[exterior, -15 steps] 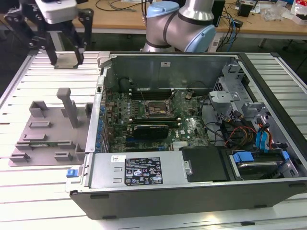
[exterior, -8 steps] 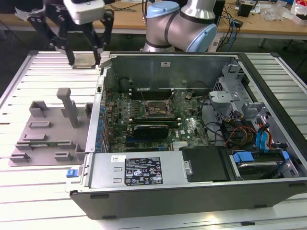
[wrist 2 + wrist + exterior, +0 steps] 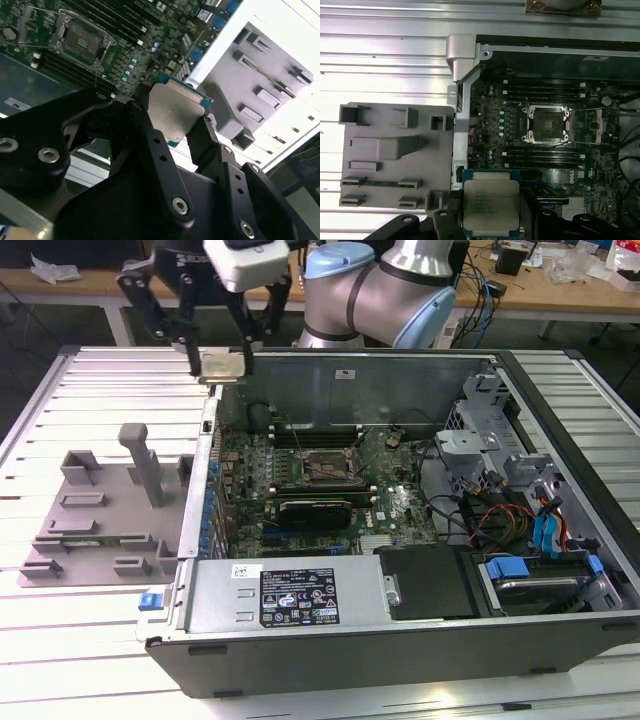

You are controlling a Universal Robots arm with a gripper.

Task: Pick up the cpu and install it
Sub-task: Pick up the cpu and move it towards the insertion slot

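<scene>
We count one cpu (image 3: 222, 365), pinched edgewise between the jaws, over a corner of one open computer case (image 3: 400, 650); one grey fixture (image 3: 105, 520) beside it.

Silvery cpu (image 3: 491, 202), grey fixture (image 3: 375, 150), green mobo (image 3: 492, 125).

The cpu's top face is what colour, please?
The cpu top is pale silver; first wrist view shows it best.
</scene>
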